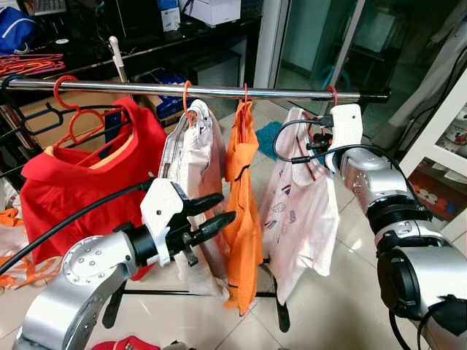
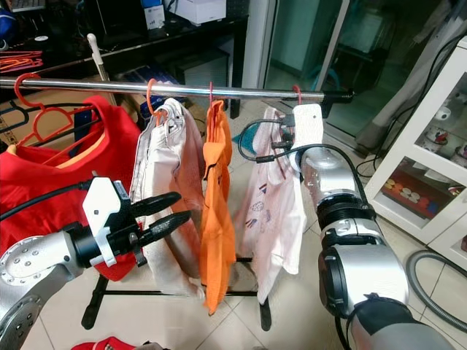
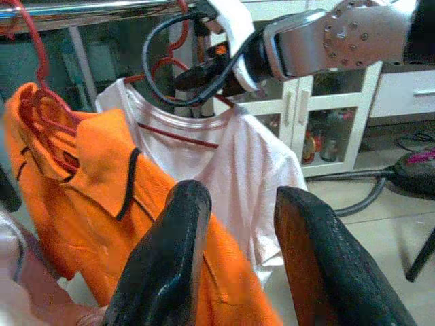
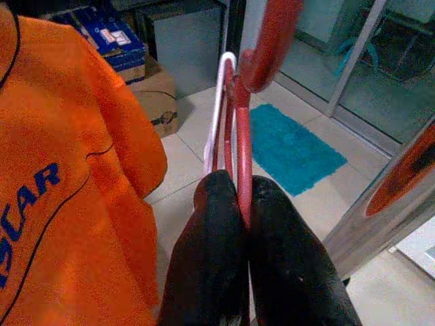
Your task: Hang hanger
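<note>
Two claws working at the silver metal clothes rail (image 1: 219, 91).
Right claw (image 4: 243, 204) clamping red wire hanger (image 4: 239, 136) hooked on rail; left claw (image 1: 211, 214) hovering open, gripping nothing, before orange shirt (image 1: 243, 211).

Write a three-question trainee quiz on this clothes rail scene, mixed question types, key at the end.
1. True or false: the right gripper is shut on the red hanger of the white T-shirt.
2. Which garment hangs between the beige garment and the white T-shirt? A) red shirt B) orange shirt C) blue jacket
3. Fill in: the left gripper is ____, holding nothing.

Key: 1 true; 2 B, the orange shirt; 3 open.
</note>
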You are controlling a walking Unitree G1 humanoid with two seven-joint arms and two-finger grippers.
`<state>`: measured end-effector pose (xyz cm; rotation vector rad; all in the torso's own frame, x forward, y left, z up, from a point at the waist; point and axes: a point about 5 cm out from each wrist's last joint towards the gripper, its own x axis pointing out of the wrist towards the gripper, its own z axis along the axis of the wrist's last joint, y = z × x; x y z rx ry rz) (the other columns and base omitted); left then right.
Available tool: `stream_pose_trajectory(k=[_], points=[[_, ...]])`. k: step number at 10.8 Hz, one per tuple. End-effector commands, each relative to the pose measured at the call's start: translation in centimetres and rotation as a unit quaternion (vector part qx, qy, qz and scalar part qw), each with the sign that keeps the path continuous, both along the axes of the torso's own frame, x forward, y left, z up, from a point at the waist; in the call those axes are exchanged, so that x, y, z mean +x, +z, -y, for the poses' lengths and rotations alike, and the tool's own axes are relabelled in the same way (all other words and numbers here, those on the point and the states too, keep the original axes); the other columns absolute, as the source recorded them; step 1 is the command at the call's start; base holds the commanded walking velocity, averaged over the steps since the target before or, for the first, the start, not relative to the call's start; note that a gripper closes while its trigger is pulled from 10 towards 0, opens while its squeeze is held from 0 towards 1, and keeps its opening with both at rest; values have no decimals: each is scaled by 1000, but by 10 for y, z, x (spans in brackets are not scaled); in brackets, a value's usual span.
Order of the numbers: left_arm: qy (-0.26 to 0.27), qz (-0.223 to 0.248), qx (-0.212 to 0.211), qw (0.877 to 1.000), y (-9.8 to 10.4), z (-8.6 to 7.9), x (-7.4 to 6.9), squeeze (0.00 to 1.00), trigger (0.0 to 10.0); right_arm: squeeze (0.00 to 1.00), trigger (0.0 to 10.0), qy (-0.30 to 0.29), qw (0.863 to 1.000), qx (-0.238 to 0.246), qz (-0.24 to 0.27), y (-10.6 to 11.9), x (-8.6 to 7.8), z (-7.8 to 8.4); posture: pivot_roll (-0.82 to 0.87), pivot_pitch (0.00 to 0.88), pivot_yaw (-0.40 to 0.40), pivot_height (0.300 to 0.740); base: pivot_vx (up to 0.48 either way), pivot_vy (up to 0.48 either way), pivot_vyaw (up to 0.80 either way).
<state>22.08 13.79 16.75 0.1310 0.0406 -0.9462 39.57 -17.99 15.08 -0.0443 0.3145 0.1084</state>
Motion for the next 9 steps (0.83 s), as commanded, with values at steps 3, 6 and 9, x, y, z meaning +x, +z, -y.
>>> stream_pose_trajectory(k=[3,6,9], points=[[49,31,17,998,3,-8,8,0,10000,1000,10000,8,998,10,68,27,4,0,-59,0,5,740,0,0,0],[110,43,13,993,6,-18,17,0,10000,898,10000,42,994,5,99,42,-26,6,-60,0,8,740,0,0,0],[155,48,21,987,10,-36,16,0,10000,537,10000,135,985,64,86,65,-71,-14,-64,0,17,740,0,0,0]])
